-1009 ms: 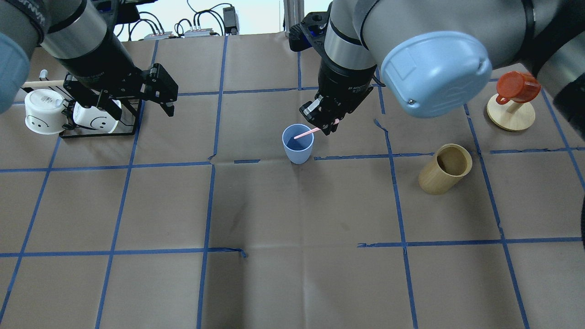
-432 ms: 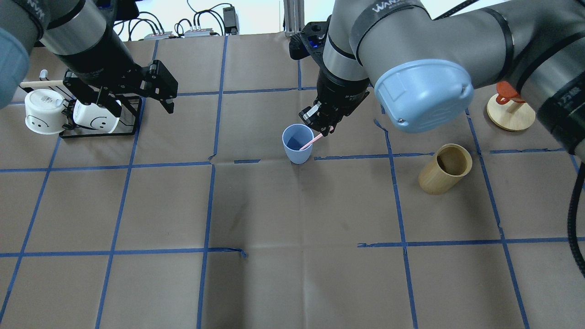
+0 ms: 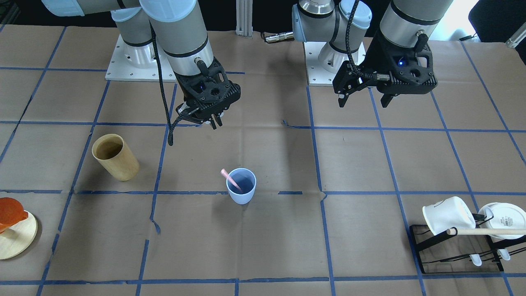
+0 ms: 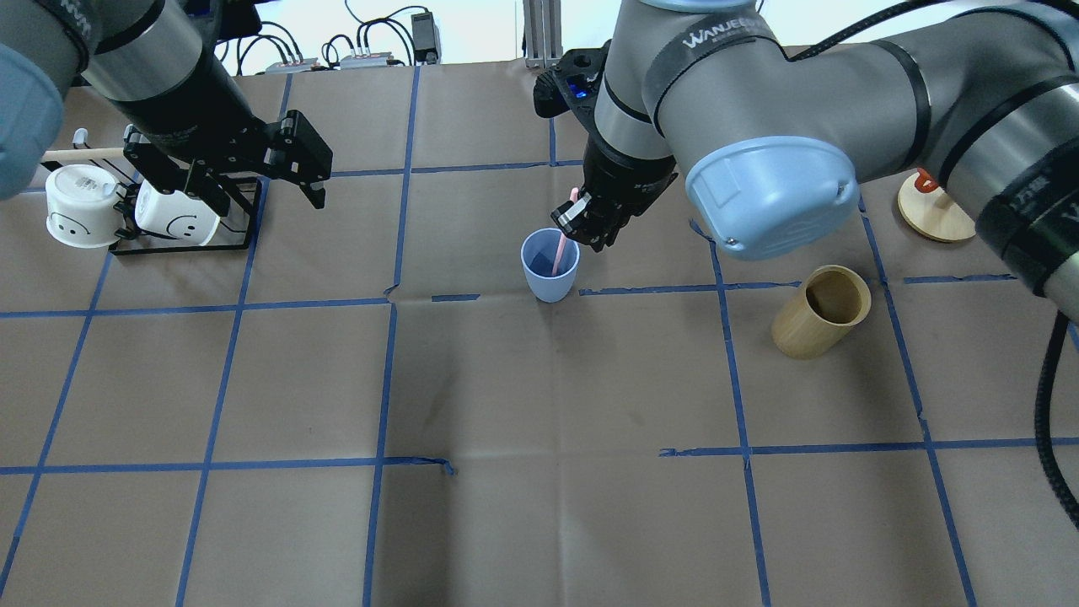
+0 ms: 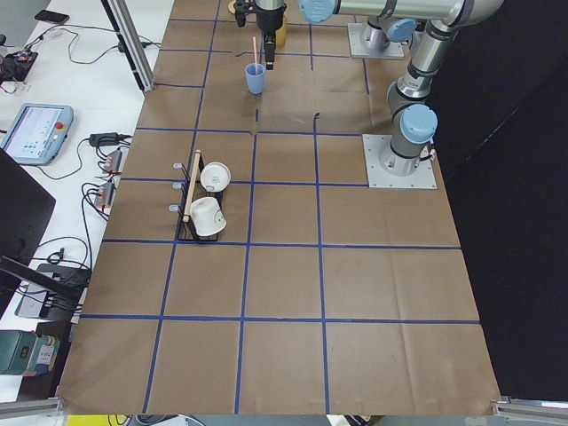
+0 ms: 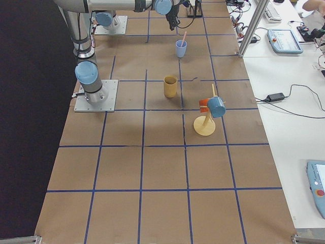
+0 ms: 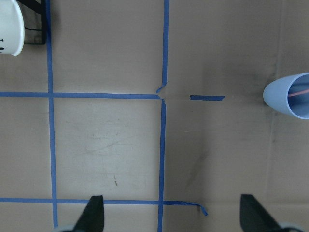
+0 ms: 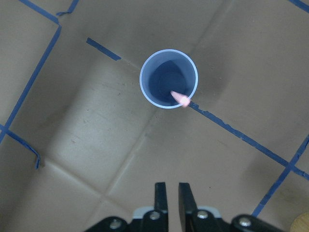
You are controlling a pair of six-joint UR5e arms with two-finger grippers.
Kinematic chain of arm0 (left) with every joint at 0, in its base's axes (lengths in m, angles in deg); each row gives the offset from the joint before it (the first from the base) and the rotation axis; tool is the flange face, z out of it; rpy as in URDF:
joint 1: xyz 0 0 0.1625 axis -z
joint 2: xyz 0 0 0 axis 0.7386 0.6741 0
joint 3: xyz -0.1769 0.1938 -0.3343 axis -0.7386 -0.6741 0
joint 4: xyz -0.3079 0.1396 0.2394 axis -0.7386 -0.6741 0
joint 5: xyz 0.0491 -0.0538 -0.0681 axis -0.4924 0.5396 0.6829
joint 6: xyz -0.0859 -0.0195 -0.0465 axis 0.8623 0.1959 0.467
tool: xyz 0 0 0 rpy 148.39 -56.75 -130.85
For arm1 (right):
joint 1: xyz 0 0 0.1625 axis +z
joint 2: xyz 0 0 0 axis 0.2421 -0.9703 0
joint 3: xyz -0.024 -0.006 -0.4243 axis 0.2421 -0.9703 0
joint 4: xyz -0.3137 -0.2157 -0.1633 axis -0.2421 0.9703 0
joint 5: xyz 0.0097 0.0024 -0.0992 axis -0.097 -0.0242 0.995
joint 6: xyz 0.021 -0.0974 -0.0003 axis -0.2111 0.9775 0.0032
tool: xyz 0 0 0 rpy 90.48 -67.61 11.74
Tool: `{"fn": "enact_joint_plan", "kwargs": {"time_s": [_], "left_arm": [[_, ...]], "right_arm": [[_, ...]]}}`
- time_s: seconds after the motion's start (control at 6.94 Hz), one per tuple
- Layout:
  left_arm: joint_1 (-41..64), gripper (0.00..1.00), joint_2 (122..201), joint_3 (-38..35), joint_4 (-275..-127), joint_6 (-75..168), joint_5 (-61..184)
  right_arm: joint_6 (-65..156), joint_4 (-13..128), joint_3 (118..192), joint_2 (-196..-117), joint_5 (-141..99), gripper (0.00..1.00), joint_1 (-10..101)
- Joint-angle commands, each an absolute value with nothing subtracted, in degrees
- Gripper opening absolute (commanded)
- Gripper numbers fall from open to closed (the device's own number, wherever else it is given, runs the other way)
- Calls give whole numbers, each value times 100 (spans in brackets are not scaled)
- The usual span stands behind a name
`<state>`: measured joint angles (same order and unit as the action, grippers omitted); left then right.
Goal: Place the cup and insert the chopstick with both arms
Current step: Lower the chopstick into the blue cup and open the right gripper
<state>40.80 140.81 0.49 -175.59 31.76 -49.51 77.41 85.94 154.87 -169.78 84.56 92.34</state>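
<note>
The light blue cup (image 4: 550, 268) stands upright mid-table, also seen in the front view (image 3: 241, 187) and the right wrist view (image 8: 168, 78). The pink chopstick (image 4: 560, 244) stands inside it, leaning on the rim, its top end (image 3: 224, 172) sticking out. My right gripper (image 3: 213, 123) hovers above and just behind the cup; its fingers (image 8: 161, 193) show a narrow gap with nothing between them. Far off by the mug rack, my left gripper (image 4: 261, 201) is wide open and empty, as its wrist view (image 7: 174, 217) confirms.
A tan wooden cup (image 4: 822, 310) stands to the right of the blue cup. A black rack (image 4: 181, 240) with white mugs and a beige rod sits at the far left. A round wooden stand (image 4: 931, 211) with a red cup is at the far right.
The chopstick went from being held by my right gripper, its lower end in the cup, to standing steeply inside the cup. My right gripper let go of it and sank slightly. The left arm barely moved.
</note>
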Motion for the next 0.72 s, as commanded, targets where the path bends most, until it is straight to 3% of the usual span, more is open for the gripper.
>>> {"fn": "enact_joint_plan", "kwargs": {"time_s": [0.0,0.14,0.58], "left_arm": [[4080,100,14056,-33,-17551,3177,-4973],[4080,100,14029,-7,-17534,3177,-4956],[4080,100,13959,-78,-17525,3168,-5000]], "right_arm": [[7761,8817,15495,-16963,8454,71,9234],[7779,8800,15443,-16954,8480,99,9095],[7473,8422,15564,-17452,9130,100,8218]]}}
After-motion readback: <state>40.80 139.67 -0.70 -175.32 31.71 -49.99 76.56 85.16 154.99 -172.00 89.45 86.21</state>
